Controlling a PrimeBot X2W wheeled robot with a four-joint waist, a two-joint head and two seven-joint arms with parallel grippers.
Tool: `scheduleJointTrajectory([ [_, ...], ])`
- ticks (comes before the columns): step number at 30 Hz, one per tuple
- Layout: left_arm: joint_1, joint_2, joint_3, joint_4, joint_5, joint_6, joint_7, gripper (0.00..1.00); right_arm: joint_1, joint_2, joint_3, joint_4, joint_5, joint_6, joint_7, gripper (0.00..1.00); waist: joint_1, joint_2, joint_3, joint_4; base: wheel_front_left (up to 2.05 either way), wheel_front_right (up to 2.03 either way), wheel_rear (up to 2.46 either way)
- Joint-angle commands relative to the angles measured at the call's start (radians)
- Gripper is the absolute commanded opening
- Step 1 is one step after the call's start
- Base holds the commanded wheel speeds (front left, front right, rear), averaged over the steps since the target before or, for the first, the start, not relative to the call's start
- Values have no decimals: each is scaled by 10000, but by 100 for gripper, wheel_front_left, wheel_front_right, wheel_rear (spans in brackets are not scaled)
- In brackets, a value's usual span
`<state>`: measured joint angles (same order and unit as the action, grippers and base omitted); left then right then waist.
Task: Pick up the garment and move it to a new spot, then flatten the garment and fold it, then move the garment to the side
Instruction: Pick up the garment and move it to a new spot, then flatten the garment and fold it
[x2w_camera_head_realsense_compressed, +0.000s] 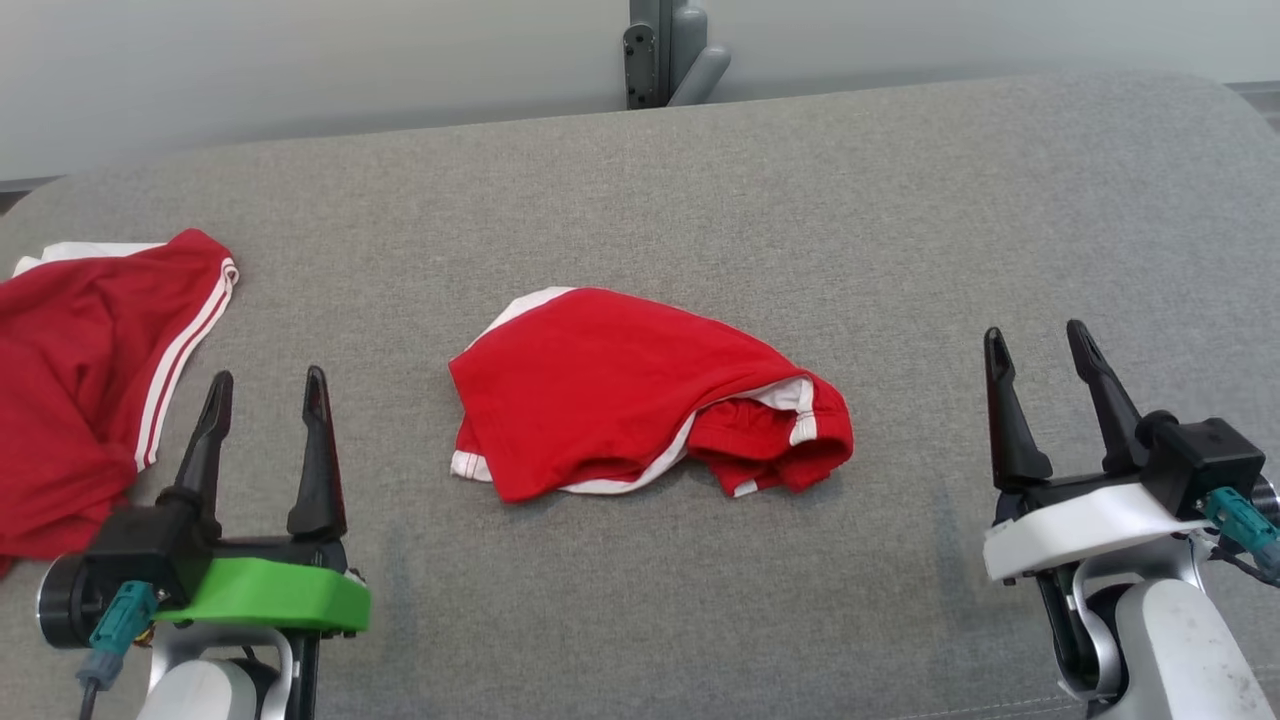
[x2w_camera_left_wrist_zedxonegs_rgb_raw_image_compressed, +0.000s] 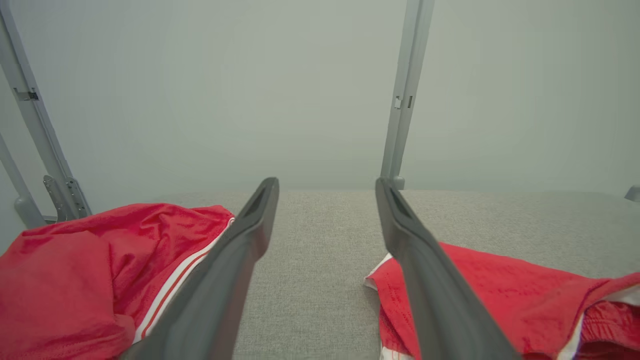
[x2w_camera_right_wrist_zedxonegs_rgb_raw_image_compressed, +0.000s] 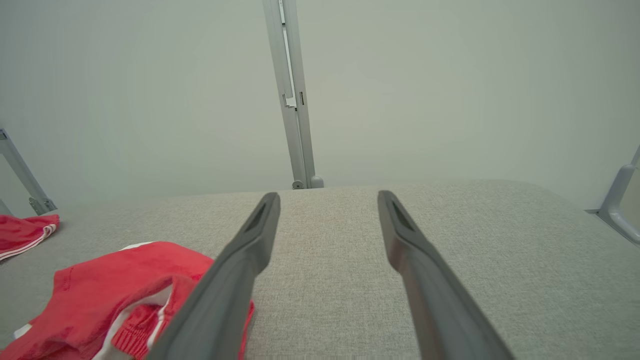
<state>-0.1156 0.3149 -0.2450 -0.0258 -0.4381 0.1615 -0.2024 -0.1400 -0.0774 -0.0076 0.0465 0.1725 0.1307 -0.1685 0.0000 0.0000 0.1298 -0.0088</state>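
Observation:
A red garment (x2w_camera_head_realsense_compressed: 640, 395) with white trim lies crumpled in the middle of the grey padded surface (x2w_camera_head_realsense_compressed: 700, 190). The same garment (x2w_camera_left_wrist_zedxonegs_rgb_raw_image_compressed: 505, 295) sits low on the right in the left wrist view, and shows as a red heap (x2w_camera_right_wrist_zedxonegs_rgb_raw_image_compressed: 110, 295) at the lower left of the right wrist view. My left gripper (x2w_camera_head_realsense_compressed: 268, 385) stands open at the lower left, well apart from it, nothing between its fingers. My right gripper (x2w_camera_head_realsense_compressed: 1035, 340) stands open at the lower right, also empty and apart from the garment.
A second red garment (x2w_camera_head_realsense_compressed: 90, 370) with white stripes lies at the surface's left edge, just beside my left gripper; it also shows as a red heap (x2w_camera_left_wrist_zedxonegs_rgb_raw_image_compressed: 95, 270) in the left wrist view. A grey metal post (x2w_camera_head_realsense_compressed: 665, 50) rises behind the far edge against a pale wall.

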Motion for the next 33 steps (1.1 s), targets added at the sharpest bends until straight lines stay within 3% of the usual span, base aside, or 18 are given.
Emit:
scheduleJointTrajectory([
  [1, 214, 96, -32, -54, 60, -8, 43, 100, 228, -59, 24, -74, -58, 1, 68, 100, 0, 0, -197, -80, 0, 0, 0],
  [17, 1024, 214, -295, -167, -29, 181, 360, 100, 1293, -152, 227, -552, -116, 1, 534, 100, 0, 0, -907, -202, 0, 0, 0],
  [33, 1014, 218, -380, -56, -144, 265, 463, 100, 1352, -72, 267, -601, -54, 1, 630, 100, 0, 0, -964, -144, 0, 0, 0],
])
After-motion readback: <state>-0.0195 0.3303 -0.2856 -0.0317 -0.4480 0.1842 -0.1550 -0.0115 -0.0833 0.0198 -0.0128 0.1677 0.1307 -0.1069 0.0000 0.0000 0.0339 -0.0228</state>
